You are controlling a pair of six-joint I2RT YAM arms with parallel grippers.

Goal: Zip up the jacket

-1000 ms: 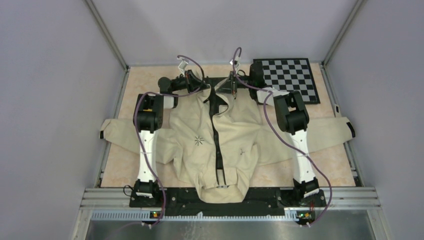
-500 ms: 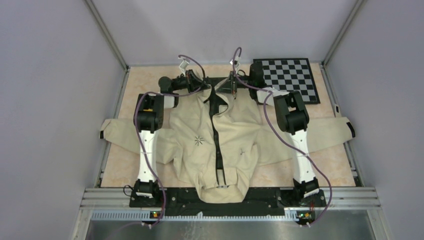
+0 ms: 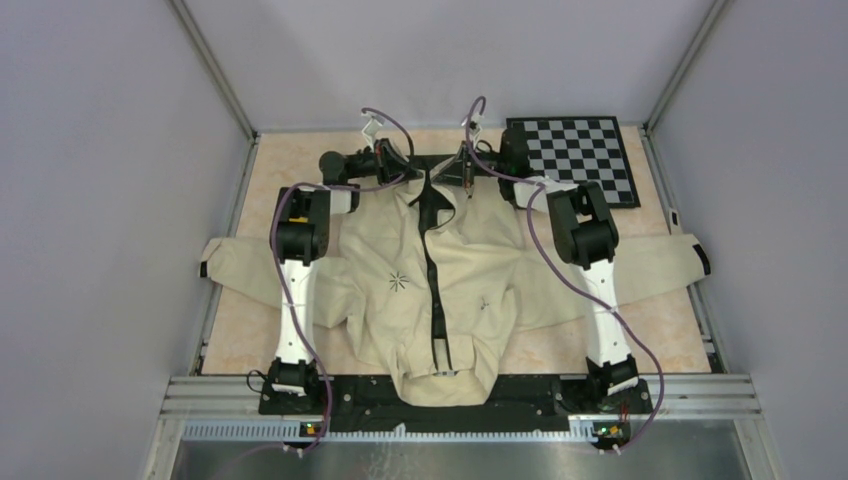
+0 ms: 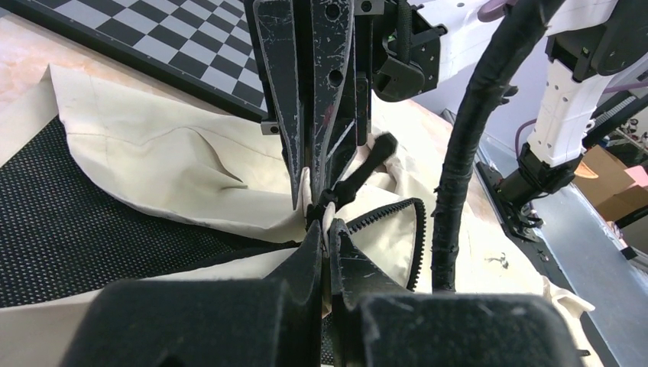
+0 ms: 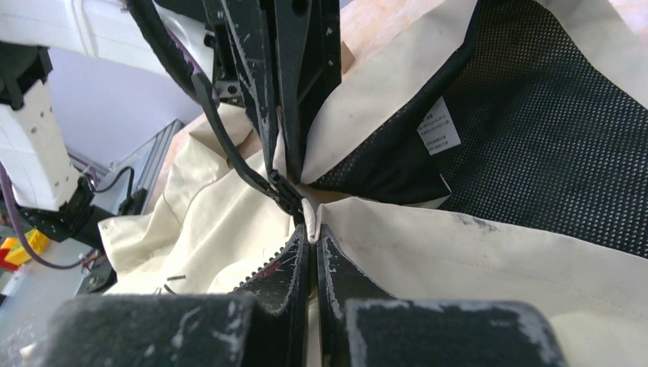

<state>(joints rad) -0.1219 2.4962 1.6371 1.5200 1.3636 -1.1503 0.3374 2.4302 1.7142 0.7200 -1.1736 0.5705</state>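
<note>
The cream jacket (image 3: 400, 260) lies spread on the table, hem at the far end and hood by the arm bases. Its black zipper (image 3: 432, 270) runs up the middle and splits open at the hem. Both grippers meet there, tip to tip. My left gripper (image 3: 420, 177) (image 4: 327, 229) is shut on a cream fabric edge just below the zipper slider (image 4: 325, 200). The right gripper (image 3: 452, 180) (image 5: 311, 229) is shut on the cream edge beside the slider (image 5: 286, 191). A black pull tab (image 4: 367, 162) sticks out to the side. The jacket's black mesh lining (image 5: 550, 115) lies exposed.
A checkerboard (image 3: 578, 155) lies at the far right corner, close behind the right arm. The sleeves (image 3: 235, 262) (image 3: 665, 262) reach out to both table sides. Grey walls enclose the table, and a metal rail (image 3: 460, 398) runs along the near edge.
The left arm's elbow and wrist have shifted slightly to the right. Both grippers stay shut at the hem, and the jacket has not visibly moved.
</note>
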